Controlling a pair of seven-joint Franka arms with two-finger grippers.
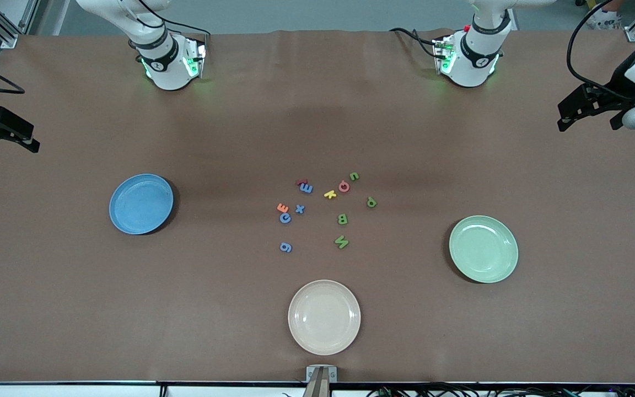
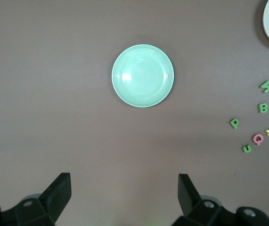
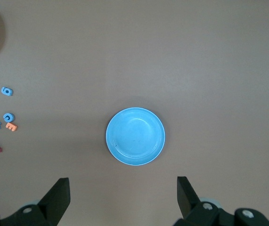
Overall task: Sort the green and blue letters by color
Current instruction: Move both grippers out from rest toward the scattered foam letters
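The blue letters E (image 1: 306, 188), X (image 1: 300, 209), C (image 1: 285, 218) and G (image 1: 286, 247) lie flat at mid-table. The green letters U (image 1: 354, 176), P (image 1: 371, 202), B (image 1: 343, 219) and M (image 1: 342, 241) lie beside them toward the left arm's end. My left gripper (image 2: 123, 181) hangs open and empty high over the table by the green plate (image 2: 142, 75). My right gripper (image 3: 123, 183) hangs open and empty high up by the blue plate (image 3: 135, 136). Both arms wait.
A dark red letter (image 1: 301, 181), an orange one (image 1: 283, 208), a yellow one (image 1: 330, 194) and a pink Q (image 1: 344, 186) lie among the letters. The blue plate (image 1: 141, 203), the green plate (image 1: 483, 248) and a cream plate (image 1: 324, 316) are empty.
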